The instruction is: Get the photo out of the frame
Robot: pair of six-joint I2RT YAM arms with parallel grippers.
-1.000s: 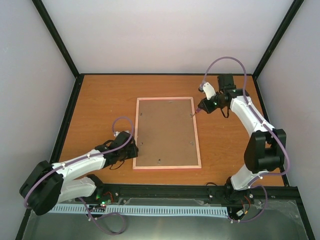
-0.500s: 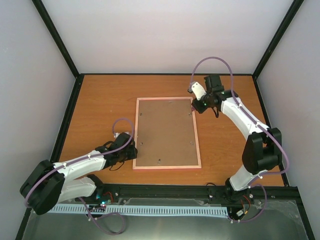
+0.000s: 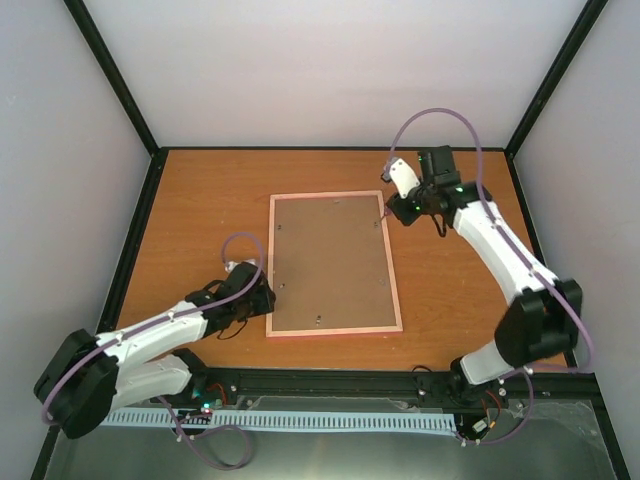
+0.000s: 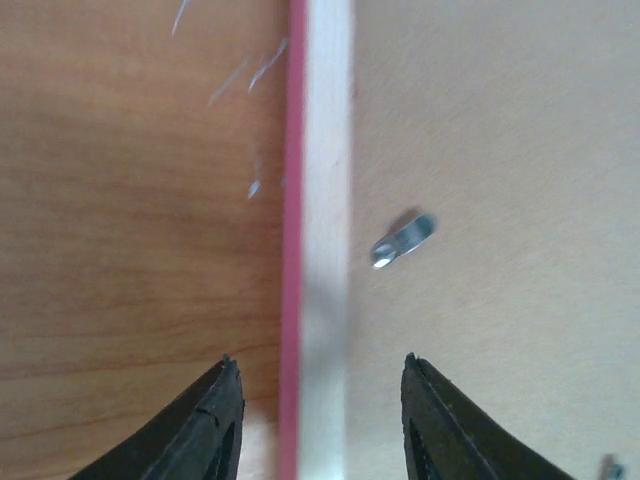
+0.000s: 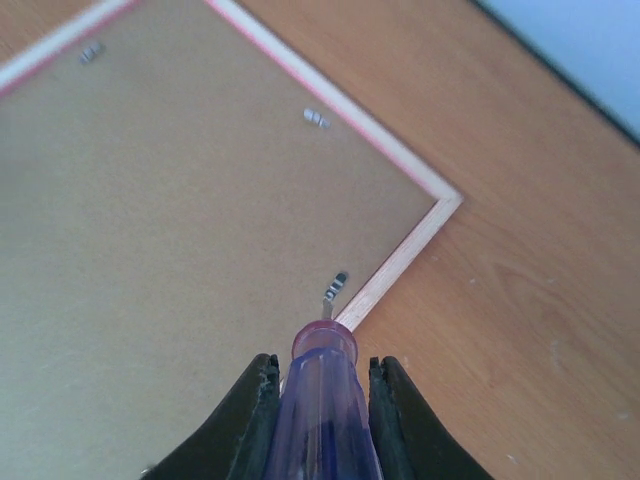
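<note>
Checking in from the remote desk. The frame (image 3: 330,262) is lying flat in the middle of the table (image 3: 200,220) in the top view, brown back side up, with the pink border showing all round. I can't see the photo in any view; only the backing board (image 5: 150,230) is on show.

The left gripper (image 3: 262,297) is down low at the frame's left edge, toward the lower left corner. On the left wrist cam its fingers (image 4: 215,420) stand apart and straddle the pale rail. One is over the bare table, the other over the board, and neither seems to be pinching anything. A little metal tab (image 4: 402,240) sits on the board just past the rail, a bit blurry.

The right gripper (image 3: 400,208) is up at the frame's upper right corner. It's clamped narrow around a screwdriver (image 5: 322,400) with a see-through purplish handle, which fills the gap between the fingers on the right wrist cam. The business end points at another metal tab (image 5: 335,287), right beside the right-hand rail and near the corner. I honestly can't tell whether the tip is touching that tab, because the handle blocks the view. Two more tabs show along the top and left rails in that same cam.
</note>
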